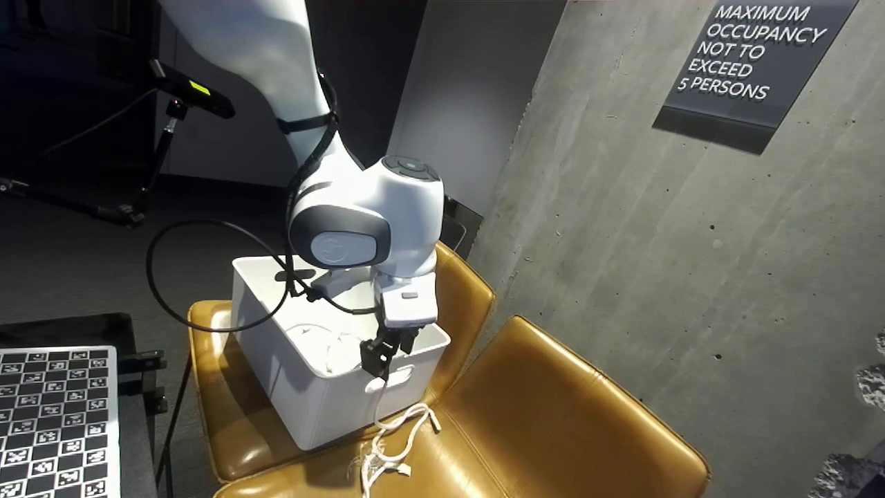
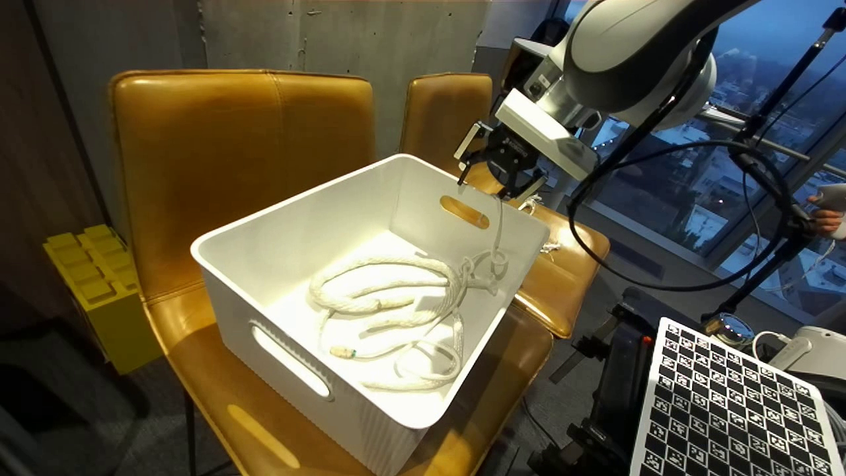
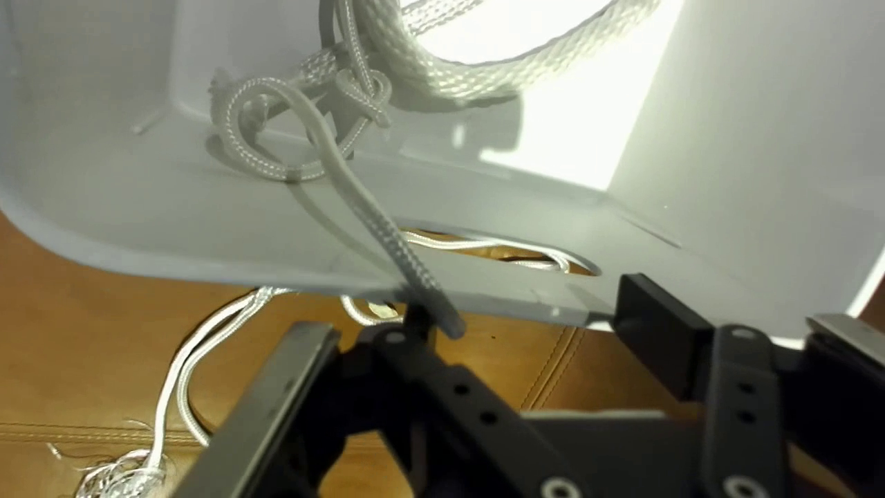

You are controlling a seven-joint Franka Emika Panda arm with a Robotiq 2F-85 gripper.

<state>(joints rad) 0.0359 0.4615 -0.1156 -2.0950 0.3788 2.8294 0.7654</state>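
Observation:
My gripper [image 3: 538, 328] is open, its black fingers wide apart, at the rim of a white box [image 3: 207, 242]. It shows in both exterior views [image 1: 390, 349] [image 2: 486, 187] above the box's handled end. A thin white cord [image 3: 366, 207] rises from inside the box; it bends over the rim and runs down outside, close by one fingertip. I cannot tell if they touch. Nothing is clamped. A thick white rope [image 3: 477, 79] lies coiled in the box, also seen in an exterior view [image 2: 340, 303]. More white cords [image 1: 377, 453] with frayed ends lie outside on the tan seat.
The box [image 2: 231, 311] stands on a tan leather chair [image 2: 244, 152]; another tan chair [image 1: 567, 387] stands beside it. A concrete wall [image 1: 657, 242] is behind. A checkered board [image 2: 733, 403], a yellow block [image 2: 99, 264] and a looping black cable [image 2: 661, 285] are around.

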